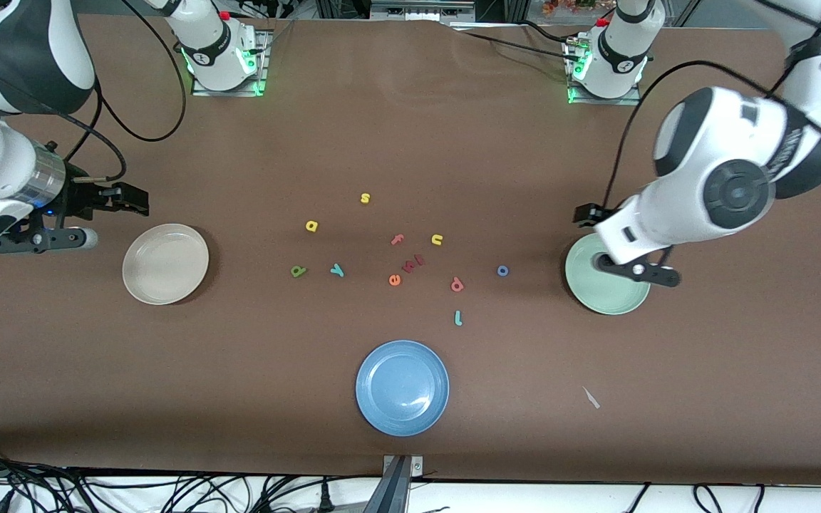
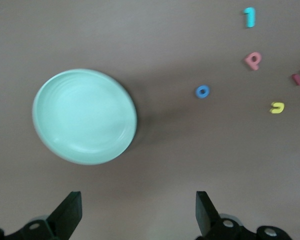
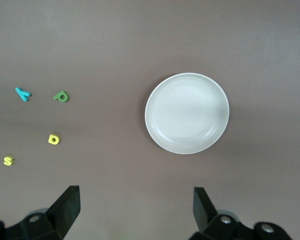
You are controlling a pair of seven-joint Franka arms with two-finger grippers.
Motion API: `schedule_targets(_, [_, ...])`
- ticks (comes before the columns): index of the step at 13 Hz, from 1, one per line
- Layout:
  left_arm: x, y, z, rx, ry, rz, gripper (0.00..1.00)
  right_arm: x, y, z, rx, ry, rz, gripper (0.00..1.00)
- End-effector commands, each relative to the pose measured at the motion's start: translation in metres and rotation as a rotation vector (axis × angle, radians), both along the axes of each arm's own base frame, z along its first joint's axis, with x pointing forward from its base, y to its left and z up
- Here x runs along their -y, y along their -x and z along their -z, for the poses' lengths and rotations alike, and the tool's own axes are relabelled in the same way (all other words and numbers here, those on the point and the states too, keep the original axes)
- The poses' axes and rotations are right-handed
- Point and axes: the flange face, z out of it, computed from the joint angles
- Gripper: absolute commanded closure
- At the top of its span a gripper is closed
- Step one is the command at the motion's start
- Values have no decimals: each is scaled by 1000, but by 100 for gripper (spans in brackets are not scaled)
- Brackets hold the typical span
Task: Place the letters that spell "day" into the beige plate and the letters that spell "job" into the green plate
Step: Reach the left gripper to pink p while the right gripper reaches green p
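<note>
Brown tabletop (image 1: 410,128): both plates lie bare, green plate (image 2: 85,116) under gaping left gripper (image 2: 135,215), beige plate (image 3: 187,113) beside gaping right gripper (image 3: 135,212).

Foam letters lay scattered mid-table (image 1: 410,128) between the beige plate (image 1: 165,263) and the green plate (image 1: 606,292); a blue plate (image 1: 402,387) sat nearer the camera.

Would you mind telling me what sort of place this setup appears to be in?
Probably a robotics lab: two arms are bolted to a brown-covered table, cables trail along its edge, and foam letters lie among the beige plate, green plate and blue plate.
</note>
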Motion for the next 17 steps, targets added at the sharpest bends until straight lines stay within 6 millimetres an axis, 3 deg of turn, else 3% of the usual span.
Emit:
schedule_targets(1, [29,-11,27,13,25,23,0,-13,-2,15,-54,-1,-30,0])
schedule_targets(2, [35,-12,42,8,23,30,0,-24,0,17,-66,1,-35,0])
schedule_targets(5, [79,-10,83,33,38,66,0,-48,8,35,-106,-29,-4,0])
schedule_targets(6, [93,-7,97,35,25,28,0,-60,8,45,-114,-37,31,0])
schedule_targets(8, [99,-5,122,8,-18,-118,0,-84,11,63,-97,-69,143,0])
schedule_targets(13, [124,-11,139,-29,-52,-468,0,-120,20,90,-89,-23,330,0])
schedule_targets(17, [179,-8,162,-26,-110,-737,0,-153,30,134,-47,11,528,0])
